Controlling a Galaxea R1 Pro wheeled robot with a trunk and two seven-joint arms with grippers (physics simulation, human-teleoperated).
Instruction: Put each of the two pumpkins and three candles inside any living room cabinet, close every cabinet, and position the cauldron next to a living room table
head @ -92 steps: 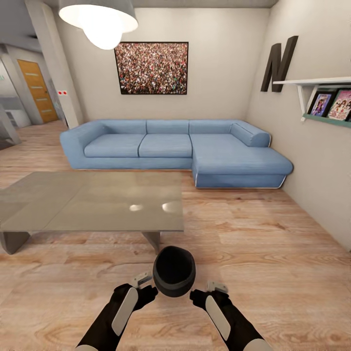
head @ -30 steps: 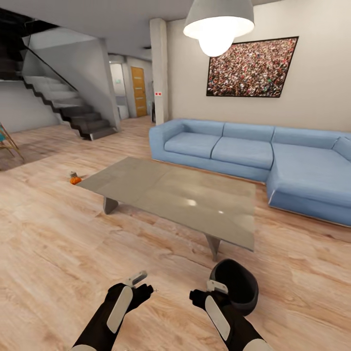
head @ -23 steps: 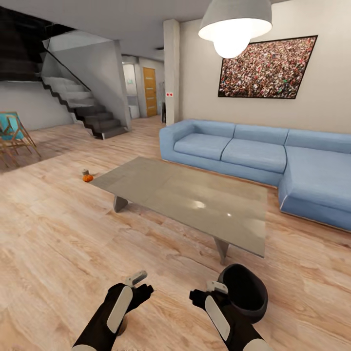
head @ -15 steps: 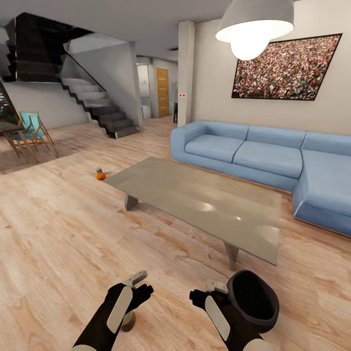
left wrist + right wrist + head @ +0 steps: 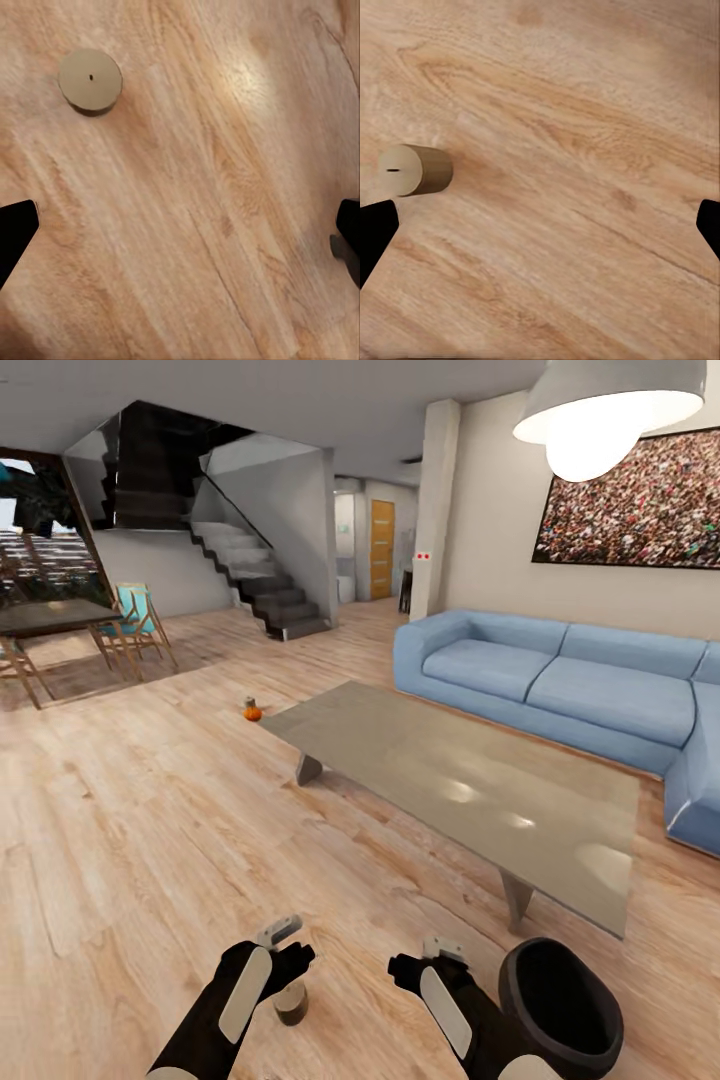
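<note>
candle (image 5: 291,1005) stands upright on floor just under left gripper (image 5: 290,950), closer than right gripper (image 5: 420,958); both grippers spread, empty.

One pumpkin (image 5: 252,712) at 11 o'clock on the floor (image 5: 130,830), with a small grey thing touching it, too small to tell. One candle (image 5: 291,1005) at 6 o'clock. One cauldron (image 5: 560,1010) at 4 o'clock. One glass table (image 5: 460,795); one dark table (image 5: 50,617) at 10 o'clock with chairs. One sofa (image 5: 560,690), one lamp (image 5: 610,410), one picture (image 5: 630,505), one staircase (image 5: 260,580), one door (image 5: 382,548).
</note>
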